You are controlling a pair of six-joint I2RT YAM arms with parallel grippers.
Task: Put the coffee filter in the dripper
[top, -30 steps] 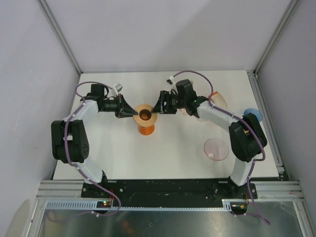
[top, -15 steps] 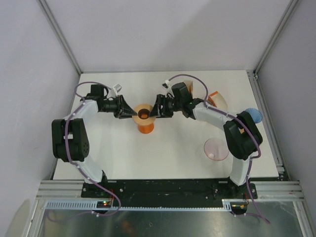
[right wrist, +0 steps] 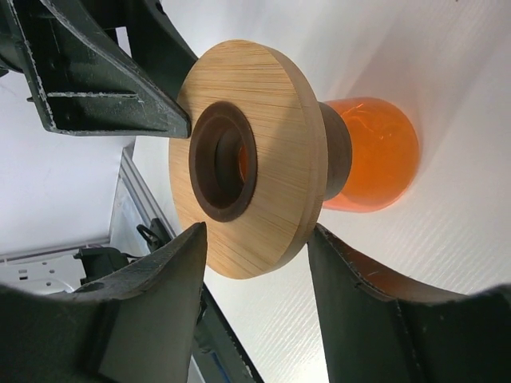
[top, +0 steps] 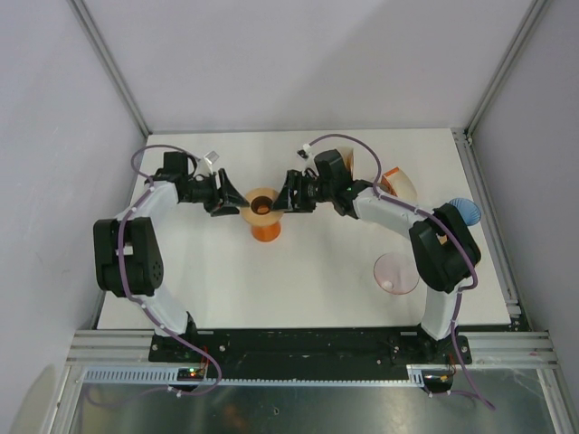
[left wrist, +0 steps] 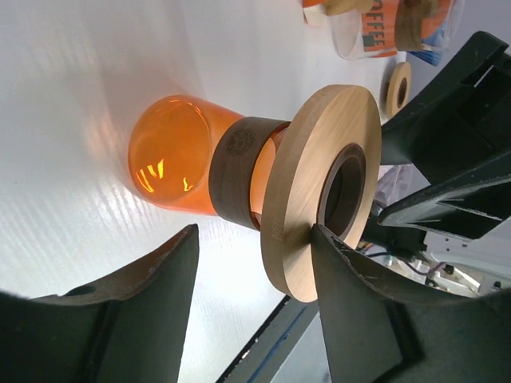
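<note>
**Dripper flanked by both hands, filter not confirmed inside**

The orange glass dripper [top: 264, 217] is stood upright on the white worktop [top: 298, 289], towards the far side and about midway between left and right. Its wooden collar [left wrist: 319, 144] is approached from both sides.

The left hand [left wrist: 254, 235] is released. Its fingers are spread wider than the collar is thick, with one finger just beside the rim, and nothing is grasped.

The right hand [right wrist: 255, 231] is set astride the opposite edge of the collar, with its fingers open wider than the collar is thick. Whether the collar is actually clamped cannot be told.

A dark brown lining [right wrist: 215, 159] is seen inside the mouth of the dripper. This is part of the dripper itself, not a seated coffee filter. No filter is seen in either hand or loose on the worktop.

A labelled container [left wrist: 383, 32] is placed at the far right, and a pink bowl [top: 396, 273] nearer on the right. Both are well apart from the dripper.

The placement is therefore judged not yet made. Fetching a filter and seating it are both left to do.
</note>
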